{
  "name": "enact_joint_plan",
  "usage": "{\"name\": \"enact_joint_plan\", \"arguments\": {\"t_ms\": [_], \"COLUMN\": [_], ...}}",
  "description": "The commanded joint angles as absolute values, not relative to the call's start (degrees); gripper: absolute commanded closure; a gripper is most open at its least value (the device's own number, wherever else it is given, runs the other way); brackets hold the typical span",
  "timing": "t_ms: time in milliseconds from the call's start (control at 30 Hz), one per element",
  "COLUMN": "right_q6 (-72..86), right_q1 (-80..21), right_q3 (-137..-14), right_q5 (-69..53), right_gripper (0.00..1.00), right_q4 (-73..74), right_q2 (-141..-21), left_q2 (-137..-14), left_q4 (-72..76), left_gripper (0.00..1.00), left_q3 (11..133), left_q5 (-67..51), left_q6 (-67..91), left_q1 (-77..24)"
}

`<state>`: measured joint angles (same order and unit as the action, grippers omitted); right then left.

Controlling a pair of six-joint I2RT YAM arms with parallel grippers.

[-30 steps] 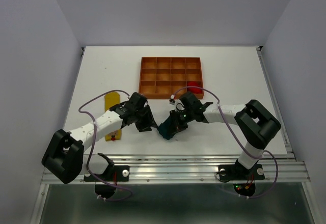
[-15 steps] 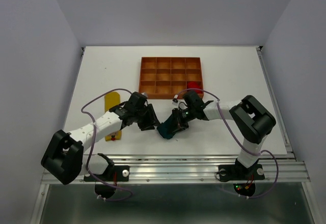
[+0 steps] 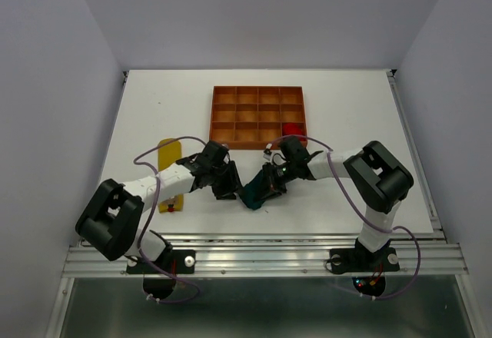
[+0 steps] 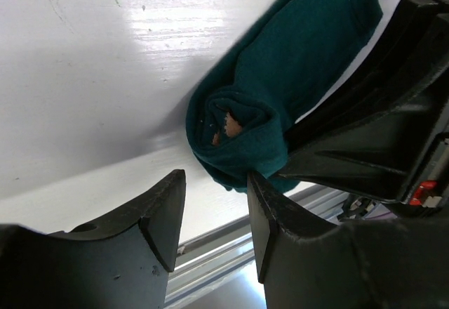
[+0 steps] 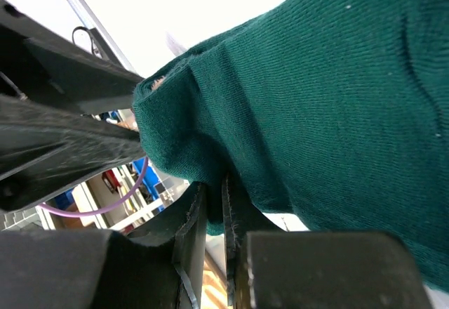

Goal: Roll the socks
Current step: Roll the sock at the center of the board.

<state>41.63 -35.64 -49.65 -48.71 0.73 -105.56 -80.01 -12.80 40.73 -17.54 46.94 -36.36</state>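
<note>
The worktop [image 3: 346, 107] carries an orange-brown tray [image 3: 258, 88] set toward the ctr of the far edge. The left arm [image 3: 150, 187] and right arm [image 3: 342, 165] are folded inward so that the hands meet nr the middle of the near edge. Three socks are seen. The yellow sock [image 3: 168, 152] is laid flat toward the near-left corner, partly under the left arm, not yet rolled. The teal sock [image 4: 280, 84] lies btwn the two hands nr the near edge, approx. half rolled, w/ a tight coil at one end and a flat tail beyond it. The red sock [image 3: 292, 130] is seen as a small bundle in the tray's near-right compartment, so it is judged done. The step in hand is judged to be the rolling of the teal sock, 2nd of three. The left hand [image 4: 216, 182] is held moderately apart w/ nothing btwn its fingers, tips just short of the coil. The right hand [image 5: 212, 195] is all but closed, and a fold of teal fabric is apparently nipped btwn its tips at the coil's edge. Next, the coil would need to be turned over onto the flat tail and held tight. The left hand is prob. best used to pin or steady it, so the roll isn't sprung open on release. After that the bundle is presumably to be set in the tray and the yellow sock taken up.
</note>
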Motion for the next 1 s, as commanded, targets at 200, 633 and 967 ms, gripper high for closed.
{"name": "enact_joint_plan", "arguments": {"t_ms": [200, 633, 967], "right_q6": [39.6, 34.3, 23.7], "right_q1": [-34.9, -34.9, -36.0], "right_q3": [-49.5, -52.3, -54.4], "right_q5": [-48.4, -45.1, -31.2], "right_gripper": [0.95, 0.69, 0.53], "right_q4": [-1.0, 3.9, 9.9], "right_q2": [-108.4, -107.1, -93.5], "left_q2": [-83.7, -88.9, -92.1], "left_q4": [-9.8, -12.2, -17.1], "left_gripper": [0.49, 0.61, 0.65], "left_q3": [43.5, 46.0, 49.3], "left_q5": [-17.5, -13.9, -8.4], "left_q6": [46.1, 46.8, 48.4], "left_q1": [-36.8, -36.9, -39.5]}}
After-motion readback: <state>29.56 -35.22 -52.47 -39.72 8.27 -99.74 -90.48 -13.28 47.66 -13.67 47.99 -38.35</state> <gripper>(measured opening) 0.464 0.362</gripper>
